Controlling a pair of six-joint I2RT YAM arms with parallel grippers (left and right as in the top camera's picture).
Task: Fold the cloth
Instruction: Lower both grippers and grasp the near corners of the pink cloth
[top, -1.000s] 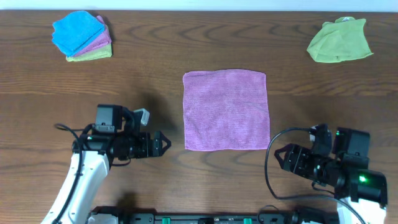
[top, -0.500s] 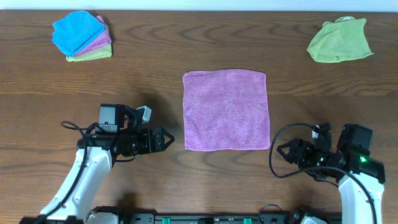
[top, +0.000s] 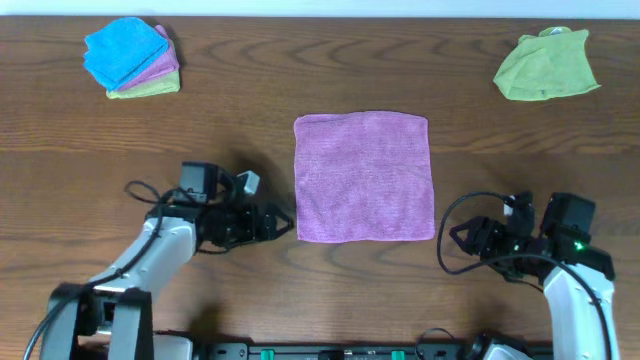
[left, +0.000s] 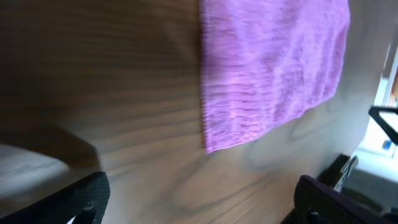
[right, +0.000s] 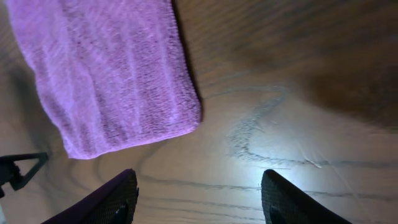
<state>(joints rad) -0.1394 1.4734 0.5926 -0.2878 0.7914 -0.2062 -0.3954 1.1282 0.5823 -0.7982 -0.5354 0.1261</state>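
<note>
Purple cloth: lies flat, table ctr. L gripper: hovers just off its 8 o'clock corner, jaws spread, empty. R gripper: sits near 4 o'clock corner, likewise spread.

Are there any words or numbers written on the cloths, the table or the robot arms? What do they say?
No text can be read anywhere.
The purple cloth, the stack of folded cloths, the green cloth and the table are plain.
The left gripper and right gripper show no readable label.
A small green light glows on the right arm, but it is not a word or number.
</note>
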